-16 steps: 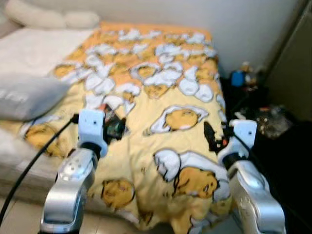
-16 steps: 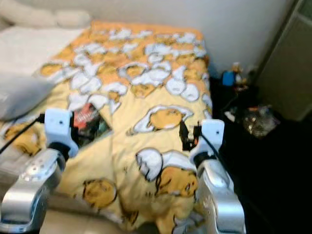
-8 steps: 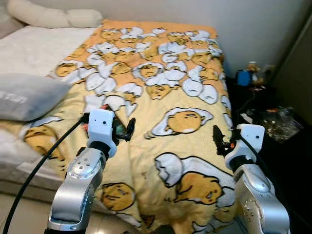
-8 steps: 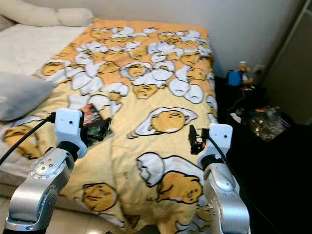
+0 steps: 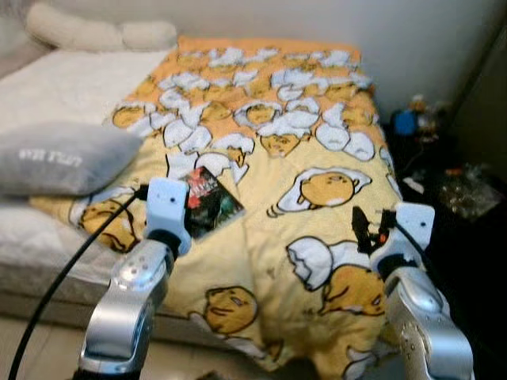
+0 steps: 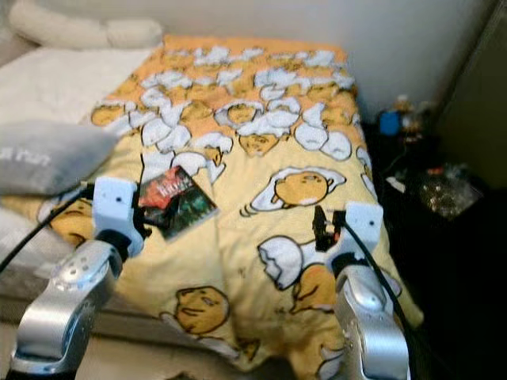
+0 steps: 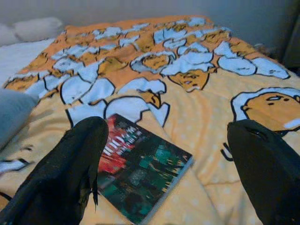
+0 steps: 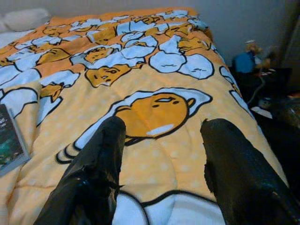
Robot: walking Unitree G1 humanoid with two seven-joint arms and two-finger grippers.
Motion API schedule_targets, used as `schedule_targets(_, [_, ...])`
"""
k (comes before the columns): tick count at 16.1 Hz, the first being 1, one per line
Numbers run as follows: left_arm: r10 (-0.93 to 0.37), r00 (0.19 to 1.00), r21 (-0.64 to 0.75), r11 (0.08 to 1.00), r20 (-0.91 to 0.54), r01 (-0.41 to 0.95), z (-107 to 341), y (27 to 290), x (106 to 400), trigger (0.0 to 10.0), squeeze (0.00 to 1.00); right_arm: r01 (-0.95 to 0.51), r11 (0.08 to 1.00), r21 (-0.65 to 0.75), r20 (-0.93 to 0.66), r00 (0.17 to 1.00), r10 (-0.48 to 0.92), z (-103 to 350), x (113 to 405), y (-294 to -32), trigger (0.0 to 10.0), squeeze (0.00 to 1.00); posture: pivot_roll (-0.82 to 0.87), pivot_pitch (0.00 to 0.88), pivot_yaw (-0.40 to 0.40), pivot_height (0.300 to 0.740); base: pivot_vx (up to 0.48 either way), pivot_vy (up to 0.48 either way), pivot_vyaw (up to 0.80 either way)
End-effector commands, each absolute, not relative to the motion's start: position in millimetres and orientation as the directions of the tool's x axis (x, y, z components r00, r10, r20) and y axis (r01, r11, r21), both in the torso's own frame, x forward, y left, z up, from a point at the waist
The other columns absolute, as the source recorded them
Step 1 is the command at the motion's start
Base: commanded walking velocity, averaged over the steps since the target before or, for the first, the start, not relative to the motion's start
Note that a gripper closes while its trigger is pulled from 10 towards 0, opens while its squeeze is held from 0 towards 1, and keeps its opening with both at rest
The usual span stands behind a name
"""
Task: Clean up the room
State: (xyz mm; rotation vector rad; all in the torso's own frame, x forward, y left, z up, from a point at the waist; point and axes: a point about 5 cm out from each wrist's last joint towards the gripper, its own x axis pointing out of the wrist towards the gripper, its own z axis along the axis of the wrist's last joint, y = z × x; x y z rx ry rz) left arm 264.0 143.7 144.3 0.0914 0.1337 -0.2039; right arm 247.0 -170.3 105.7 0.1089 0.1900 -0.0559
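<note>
Room: bedroom with a bed [image 5: 47, 261] running away from the camera toward a pale wall; both eye views are looking slightly blurred.
Bedding: yellow-and-orange comforter [image 5: 301, 142] printed with cartoon egg figures is covering the right part of the mattress and hanging over the near edge; white sheet [image 5: 71, 87] is lying bare on the robot's left.
Pillows: grey pillow [image 5: 63, 158] is resting on the left side, overlapping the comforter's edge; two white pillows [image 5: 95, 33] are sitting at the far head end.
Book: dark-covered book [image 6: 176, 201] with white lettering on a red patch is lying flat on the comforter, near the left edge, just beyond the left gripper's fingertips.
Left gripper: left gripper [image 7: 166, 159] is hovering low over the comforter with its black fingers [image 7: 70, 173] spread wide, holding nothing; the book is lying between and ahead of them, partly behind the finger nearer the pillow.
Right gripper: right gripper [image 8: 161, 164] is hanging above the comforter with fingers parted and empty, an egg print showing between them, well apart from the book.
Right of bed: dark side area with a blue object [image 5: 405, 123] and a crinkled clear bag [image 5: 467, 186]; details are too blurred to name.
Change: whole picture is sitting differently than half a second ago, so the camera is moving; the book is now showing almost fully beside the left wrist, where before it was mostly hidden.
</note>
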Motion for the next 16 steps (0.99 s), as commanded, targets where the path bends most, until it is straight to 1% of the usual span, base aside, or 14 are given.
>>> schedule_targets(1, [-0.165, 0.974, 0.093, 0.979, -0.155, 0.181, 142.7, 151.7, 263.6, 10.0, 0.9, 0.048, 0.992, 0.121, -0.184, 0.983, -0.025, 108.2, 250.0, -164.3, 10.0, 0.0, 0.03, 0.0, 0.035, 0.74, 0.0, 0.368, 0.0])
schedule_targets(16, [-0.161, 0.975, 0.105, 0.978, -0.153, 0.178, 142.3, 153.3, 265.7, 10.0, 0.9, 0.045, 0.988, 0.148, -0.178, 0.984, -0.018, 108.6, 254.9, -161.0, 10.0, 0.0, 0.04, 0.0, 0.029, 0.74, 0.0, 0.37, 0.0])
